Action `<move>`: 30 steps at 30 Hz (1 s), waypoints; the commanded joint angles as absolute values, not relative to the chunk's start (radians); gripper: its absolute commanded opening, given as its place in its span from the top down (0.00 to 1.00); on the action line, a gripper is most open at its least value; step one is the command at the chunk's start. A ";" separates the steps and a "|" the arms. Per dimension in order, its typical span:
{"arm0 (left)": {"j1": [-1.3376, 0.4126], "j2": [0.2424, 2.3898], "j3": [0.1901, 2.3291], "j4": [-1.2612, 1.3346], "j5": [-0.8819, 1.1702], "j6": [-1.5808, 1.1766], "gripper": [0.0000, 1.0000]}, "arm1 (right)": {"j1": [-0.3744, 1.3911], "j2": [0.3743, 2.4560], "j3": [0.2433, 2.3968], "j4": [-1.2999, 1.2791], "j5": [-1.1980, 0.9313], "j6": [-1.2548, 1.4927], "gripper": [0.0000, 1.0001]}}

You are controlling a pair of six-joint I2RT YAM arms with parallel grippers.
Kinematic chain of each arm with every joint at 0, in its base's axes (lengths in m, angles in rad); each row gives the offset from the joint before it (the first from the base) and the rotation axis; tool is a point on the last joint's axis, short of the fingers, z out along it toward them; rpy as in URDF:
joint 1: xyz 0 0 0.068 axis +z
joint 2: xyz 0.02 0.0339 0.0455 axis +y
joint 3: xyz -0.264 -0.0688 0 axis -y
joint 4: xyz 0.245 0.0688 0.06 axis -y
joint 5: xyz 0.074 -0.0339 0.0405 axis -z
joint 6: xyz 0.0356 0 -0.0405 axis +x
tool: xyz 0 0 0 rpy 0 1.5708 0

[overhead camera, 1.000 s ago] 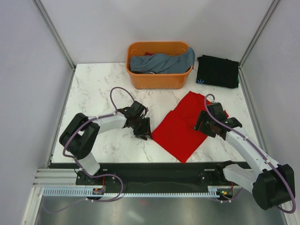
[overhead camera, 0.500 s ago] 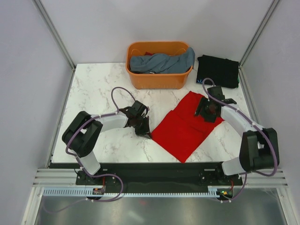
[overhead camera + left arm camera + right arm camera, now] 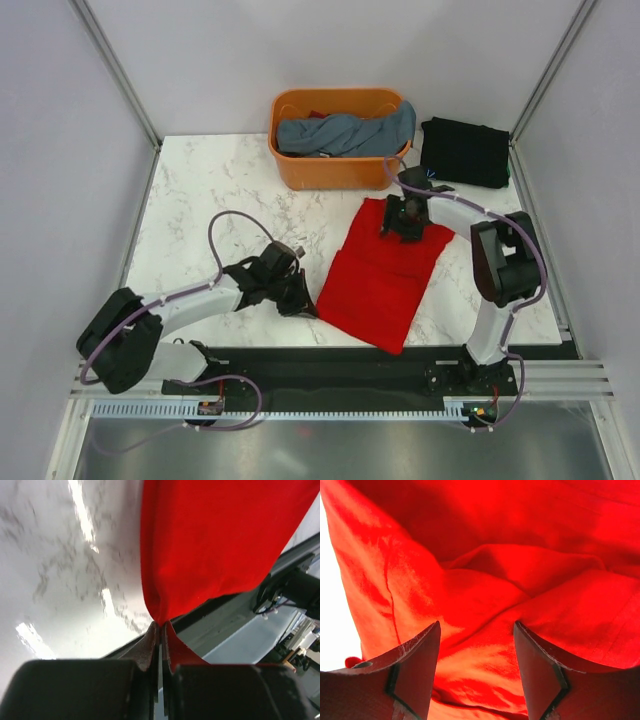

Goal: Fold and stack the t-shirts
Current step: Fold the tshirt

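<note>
A red t-shirt (image 3: 385, 270) lies partly folded on the marble table, right of centre. My left gripper (image 3: 300, 300) is shut on the shirt's near-left corner; in the left wrist view the jaws (image 3: 161, 626) pinch a point of red cloth (image 3: 215, 540). My right gripper (image 3: 400, 222) is open over the shirt's far edge. In the right wrist view its fingers (image 3: 477, 645) stand apart with wrinkled red cloth (image 3: 485, 555) right below them. A folded black t-shirt (image 3: 463, 152) lies at the far right corner.
An orange basket (image 3: 338, 165) stands at the back centre, holding a blue-grey shirt (image 3: 345, 132) and something red under it. The table's front edge and black rail (image 3: 330, 358) run just in front of the left gripper. Frame posts stand at both back corners.
My right gripper has swung from the shirt's right side to its far edge near the basket. My left gripper has drawn the shirt's left corner toward the front edge, and the shirt has turned.
</note>
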State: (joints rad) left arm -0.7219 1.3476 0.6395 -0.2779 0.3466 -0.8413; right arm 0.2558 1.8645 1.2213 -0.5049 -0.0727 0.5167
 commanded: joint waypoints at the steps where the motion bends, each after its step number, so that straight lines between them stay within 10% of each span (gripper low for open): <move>1: -0.773 1.231 0.560 -0.258 0.327 -0.971 0.98 | 0.398 1.951 1.259 -0.468 -0.110 0.523 0.32; 20: -0.805 1.063 0.439 -0.291 0.284 -1.035 0.98 | 0.529 1.918 1.467 -0.560 -0.036 0.503 0.17; 30: -0.808 1.061 0.437 -0.287 0.275 -1.051 0.98 | 0.541 1.231 0.752 -0.551 -0.036 0.756 0.27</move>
State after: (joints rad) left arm -0.8013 1.0668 0.4404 -0.2985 0.2962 -1.0142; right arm 0.5308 1.3682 0.9550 -0.5190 -0.0242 0.6163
